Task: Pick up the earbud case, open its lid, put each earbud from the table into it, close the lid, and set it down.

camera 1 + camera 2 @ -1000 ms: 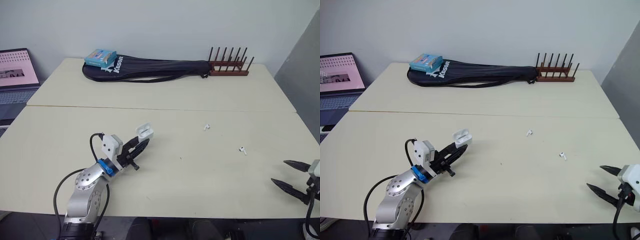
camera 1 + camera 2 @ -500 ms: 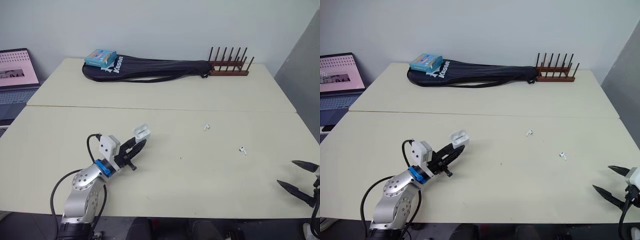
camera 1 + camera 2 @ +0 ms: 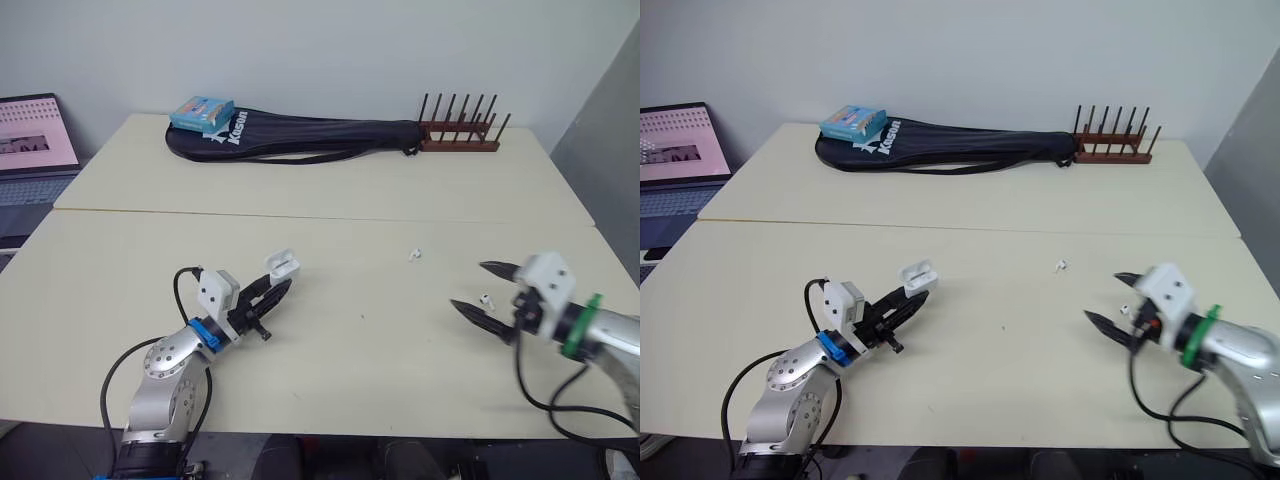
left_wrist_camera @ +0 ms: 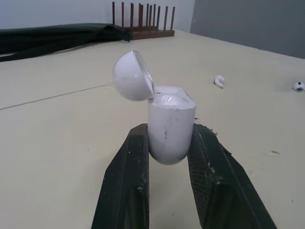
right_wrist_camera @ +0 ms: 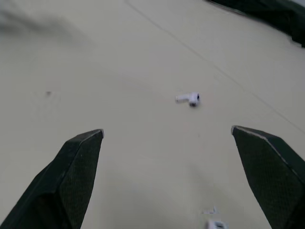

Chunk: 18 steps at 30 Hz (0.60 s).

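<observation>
Now the right pincer point(image 3: 469, 285) is hovering wide open and empty low over the pale cream tabletop point(image 3: 360, 380), its two black fingers straddling the nearer small white earbud point(image 3: 486, 298). Half a second ago it was hanging back at the tabletop's near right edge, so the arm has been swinging inward quickly. The left pincer point(image 3: 272, 289) is staying almost where it was, clamping the small glossy white earbud case point(image 4: 170, 129) by its lower body, with the case upright and its rounded lid point(image 4: 132, 76) hinged open. The second small white earbud point(image 3: 414, 254) is lying farther out, between the two arms. Judging by this, the lifting and opening are done and the first earbud pickup is beginning, with the tiny bud probably demanding a careful, centred closing.
</observation>
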Available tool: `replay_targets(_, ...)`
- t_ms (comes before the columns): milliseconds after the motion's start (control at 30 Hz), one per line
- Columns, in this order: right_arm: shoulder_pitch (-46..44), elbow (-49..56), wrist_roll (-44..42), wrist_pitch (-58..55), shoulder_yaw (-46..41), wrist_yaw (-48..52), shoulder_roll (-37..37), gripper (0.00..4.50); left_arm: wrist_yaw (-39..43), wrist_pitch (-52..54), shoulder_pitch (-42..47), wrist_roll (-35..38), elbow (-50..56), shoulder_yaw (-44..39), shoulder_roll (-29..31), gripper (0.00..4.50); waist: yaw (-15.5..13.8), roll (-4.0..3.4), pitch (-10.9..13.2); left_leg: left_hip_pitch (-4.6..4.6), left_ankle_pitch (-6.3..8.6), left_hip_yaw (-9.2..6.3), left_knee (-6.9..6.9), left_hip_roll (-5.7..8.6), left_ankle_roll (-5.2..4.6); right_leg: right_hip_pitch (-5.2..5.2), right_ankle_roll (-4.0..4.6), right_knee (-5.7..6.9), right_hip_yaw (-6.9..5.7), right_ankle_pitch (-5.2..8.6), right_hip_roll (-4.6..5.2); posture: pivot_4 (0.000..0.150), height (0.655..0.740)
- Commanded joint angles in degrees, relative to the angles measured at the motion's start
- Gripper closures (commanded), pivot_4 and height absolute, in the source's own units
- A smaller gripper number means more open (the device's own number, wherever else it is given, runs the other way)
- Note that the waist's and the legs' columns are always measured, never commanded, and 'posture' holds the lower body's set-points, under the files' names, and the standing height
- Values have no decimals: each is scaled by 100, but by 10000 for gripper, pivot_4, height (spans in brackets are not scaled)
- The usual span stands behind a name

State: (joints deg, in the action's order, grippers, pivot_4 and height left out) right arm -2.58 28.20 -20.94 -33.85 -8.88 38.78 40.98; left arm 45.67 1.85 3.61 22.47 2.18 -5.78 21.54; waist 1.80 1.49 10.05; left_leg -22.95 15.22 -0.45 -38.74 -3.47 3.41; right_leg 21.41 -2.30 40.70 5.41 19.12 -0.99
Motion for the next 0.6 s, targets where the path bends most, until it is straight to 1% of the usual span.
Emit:
replay_targets(33,-680,49,209,-837,422,-1025,-612,0,17,-114,50,10,128,9,17,37504,-6,1,1,-2,0,-3,-1,0,0,1,0,1,-3,0,0,1500,7087)
replay_targets(100,-1115,-290,482,-1069,661,-1652,-1195,0,10,-109,54,1,126,42,5,37504,1,3,2,-2,0,-2,0,1,0,3,0,2,-1,0,1,1500,7087)
replay_targets(267,-1806,-1259,1186,-1035,1023,-2737,-2112,0,18,-93,73,-18,136,127,-1,37504,-5,4,3,-6,0,3,1,1,0,12,1,3,1,0,2,1500,7087)
replay_targets(367,-2087,-1856,1511,-693,1109,-3138,-2486,0,0,-61,93,-14,159,142,1,37504,-1,3,3,-10,0,10,2,-1,0,25,1,11,5,-1,2,1500,7087)
replay_targets(500,-2367,-2582,1687,-403,1068,-3540,-3012,0,-28,-18,112,-16,194,165,-4,37504,12,3,2,-19,0,17,2,-5,0,42,1,20,9,-1,-1,1500,7087)
replay_targets(600,-2489,-3001,1837,-158,1082,-3741,-3231,0,-48,12,123,-21,220,178,-5,37504,14,3,2,-29,0,21,3,-6,0,56,1,23,11,-1,-1,1500,7087)
